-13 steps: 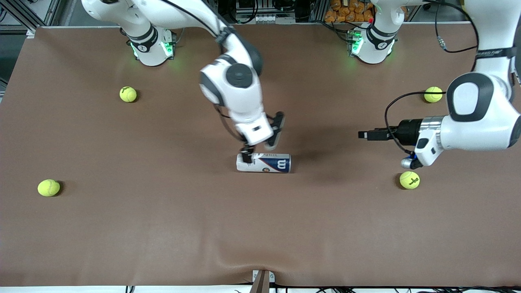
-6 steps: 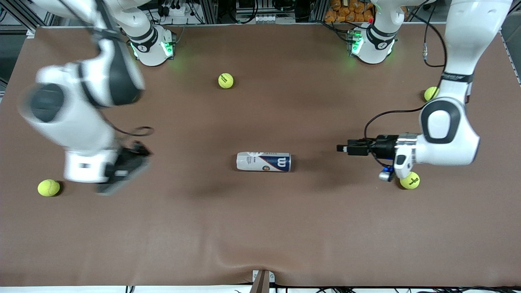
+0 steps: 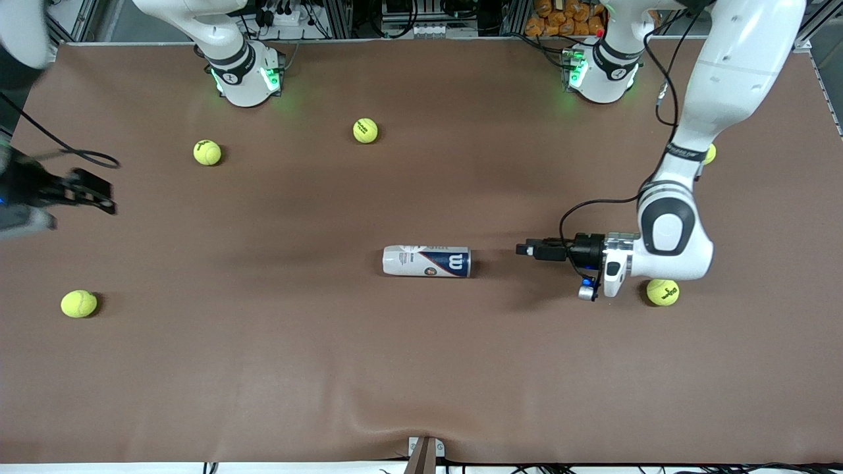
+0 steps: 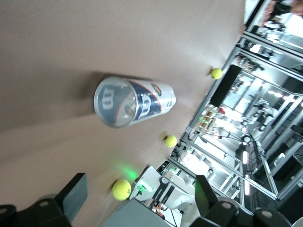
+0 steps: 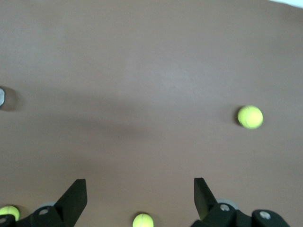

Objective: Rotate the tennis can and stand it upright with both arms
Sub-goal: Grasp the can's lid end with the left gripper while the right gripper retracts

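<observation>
I'd line my left gripper [image 3: 525,249], fingers spread, squarely on the lying tennis can's [image 3: 427,262] end; right gripper [image 3: 99,195], also spread, waits aside.

A robotics lab — aluminium framing [image 3: 421,20], cabling, a brown-covered table [image 3: 421,368].

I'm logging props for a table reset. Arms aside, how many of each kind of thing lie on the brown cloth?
tennis balls: 5, one partly hidden
tennis can: 1
Total: 6
</observation>
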